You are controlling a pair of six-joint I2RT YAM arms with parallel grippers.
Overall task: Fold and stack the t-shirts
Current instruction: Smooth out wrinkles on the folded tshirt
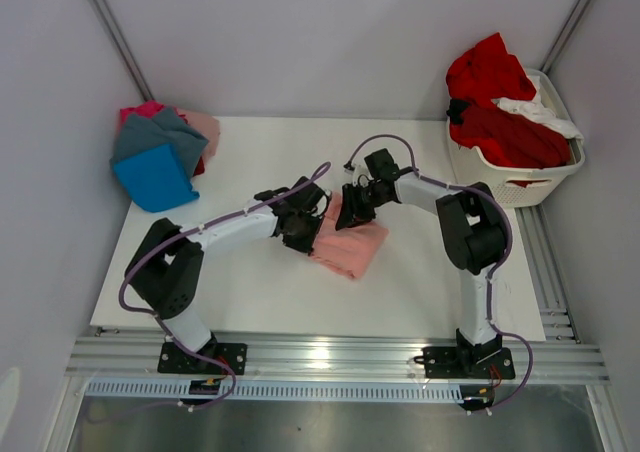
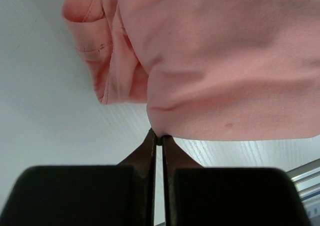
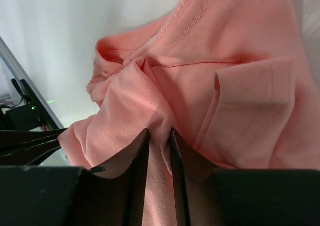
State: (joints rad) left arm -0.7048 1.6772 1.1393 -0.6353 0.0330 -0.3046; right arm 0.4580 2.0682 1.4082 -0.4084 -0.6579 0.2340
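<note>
Two grippers on the salmon-pink t-shirt [image 1: 352, 249]: left pinching [image 2: 158, 136] its edge, right closing on a fold; bare table [image 1: 340, 307] at six o'clock.

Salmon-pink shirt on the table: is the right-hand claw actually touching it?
Touching. The right wrist view shows the right gripper with a fold of the salmon-pink shirt between its two closing fingers.

Shirt [image 1: 350, 252] at table [image 1: 420, 292] centre; stack [image 1: 160, 157] back left, basket [image 1: 520, 187] back right

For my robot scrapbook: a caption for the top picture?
Left gripper pinches, right gripper closes on pink shirt; pile left, basket right.
</note>
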